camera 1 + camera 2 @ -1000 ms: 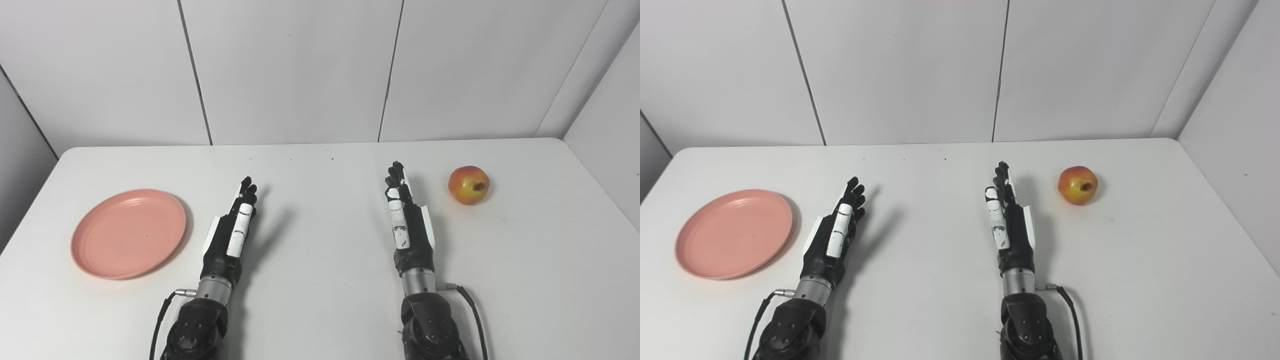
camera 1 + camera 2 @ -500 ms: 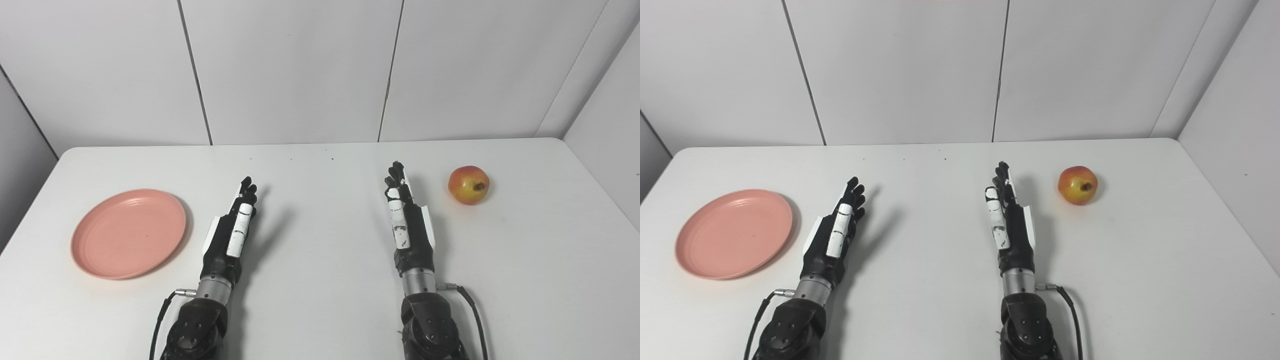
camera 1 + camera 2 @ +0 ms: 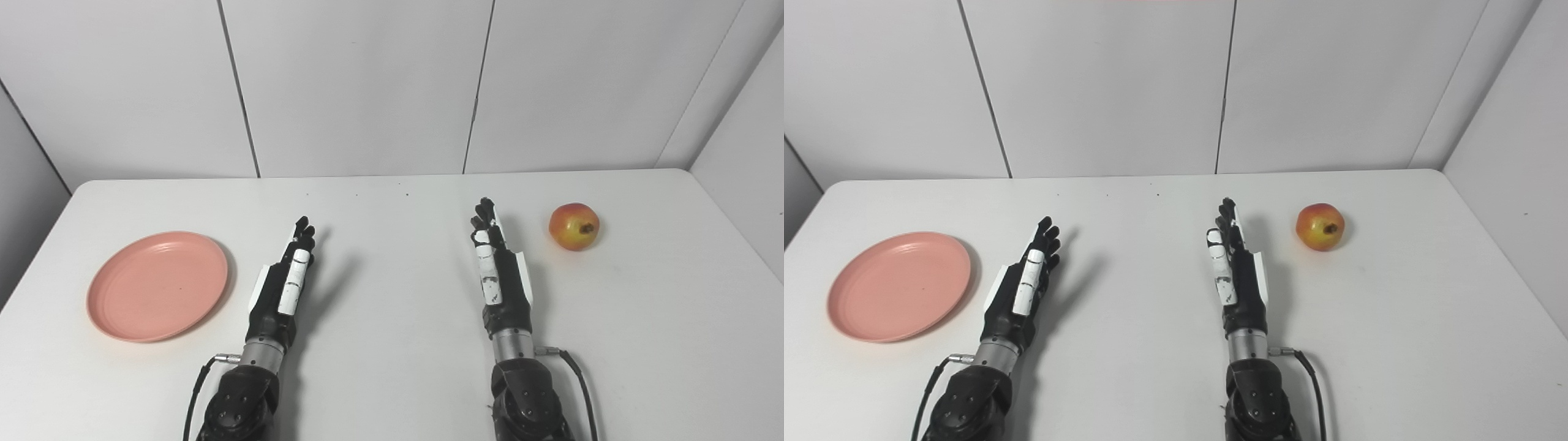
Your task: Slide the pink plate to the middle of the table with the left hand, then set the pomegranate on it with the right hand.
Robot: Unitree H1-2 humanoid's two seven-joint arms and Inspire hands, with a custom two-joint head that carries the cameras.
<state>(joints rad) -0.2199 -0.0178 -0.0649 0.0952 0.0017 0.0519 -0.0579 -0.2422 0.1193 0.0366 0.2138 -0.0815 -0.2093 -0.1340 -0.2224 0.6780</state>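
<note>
A: Comparing with a second before, nothing had moved: the pink plate (image 3: pixel 158 285) lay just left of the left hand (image 3: pixel 283 286), the pomegranate (image 3: pixel 574 226) near the right hand (image 3: pixel 499 271), beyond it to the right.

B: So the slide was unstarted. Both hands were empty, fingers straight and extended.

A: The right eye view showed the left hand's fingers (image 3: pixel 1048 236) spread more plainly.

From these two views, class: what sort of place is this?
Probably a robot test bench, not a kitchen: a bare white table boxed in by plain wall panels, holding only a plate and a pomegranate.
</note>
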